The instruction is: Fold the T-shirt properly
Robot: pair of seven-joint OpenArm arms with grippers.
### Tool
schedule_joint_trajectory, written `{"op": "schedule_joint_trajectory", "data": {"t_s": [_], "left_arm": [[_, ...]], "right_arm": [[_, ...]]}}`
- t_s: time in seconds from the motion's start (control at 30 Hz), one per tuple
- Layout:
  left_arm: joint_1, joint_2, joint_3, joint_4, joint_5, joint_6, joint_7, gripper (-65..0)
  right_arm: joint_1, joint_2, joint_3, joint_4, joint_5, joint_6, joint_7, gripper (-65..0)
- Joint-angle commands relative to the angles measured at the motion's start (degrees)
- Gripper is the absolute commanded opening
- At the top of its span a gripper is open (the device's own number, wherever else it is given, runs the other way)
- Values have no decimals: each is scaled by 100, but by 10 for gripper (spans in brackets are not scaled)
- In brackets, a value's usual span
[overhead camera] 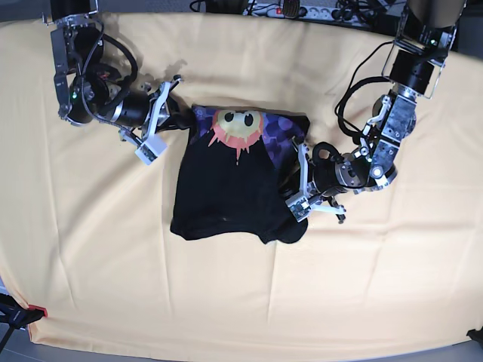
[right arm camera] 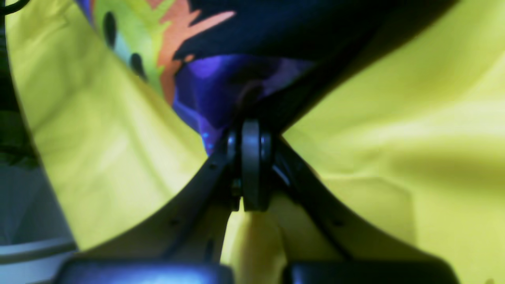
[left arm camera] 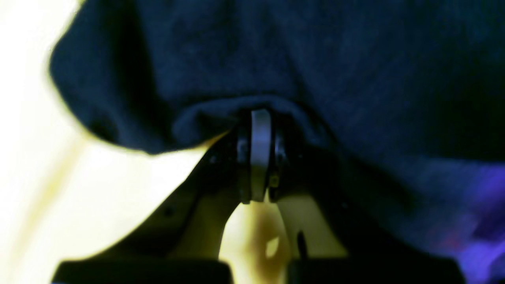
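Note:
The T-shirt lies partly folded mid-table, black side up, with its purple print and pale face showing along the far edge. My right gripper, on the left of the base view, is shut on the shirt's far left corner. In the right wrist view its jaws pinch the purple printed cloth. On the right of the base view, my left gripper is shut on the shirt's right edge. The left wrist view shows it clamping a fold of black cloth.
A yellow cloth covers the whole table, with wrinkles. A power strip and cables lie beyond the far edge. A small black and red stand sits at the near left corner.

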Motion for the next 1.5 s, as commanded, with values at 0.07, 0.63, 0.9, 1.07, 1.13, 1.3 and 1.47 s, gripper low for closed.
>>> {"op": "schedule_joint_trajectory", "data": {"t_s": [0.07, 0.63, 0.9, 1.07, 1.13, 1.3, 1.47], "left_arm": [[-339, -55, -46, 98, -57, 24, 28, -650], [789, -940, -1731, 1473, -6520, -804, 4793, -650], [2846, -938, -3866, 3180, -7157, -1012, 5093, -650], [4223, -935, -4809, 4113, -7157, -1012, 5093, -650], [4793, -933, -5110, 4363, -7157, -1010, 5093, -650], [6220, -758, -5792, 4739, -7157, -944, 5095, -650], [7512, -350, -6057, 4752, -7157, -944, 5112, -650]], "right_arm": [[-149, -46, 192, 354, 101, 49, 46, -650], [-444, -107, 3521, 1471, 3473, 49, -1134, -650], [-1556, -105, 5110, 1687, 3548, 49, -1849, -650], [-2524, -107, 5956, 2050, 3548, 49, -1851, -650], [-2907, -107, 6192, 2155, 3548, 49, -1851, -650], [-3864, -109, 6419, 2192, 3548, 49, -2024, -650], [-4758, -313, 6415, 2192, 3548, 49, -2036, -650]]}}
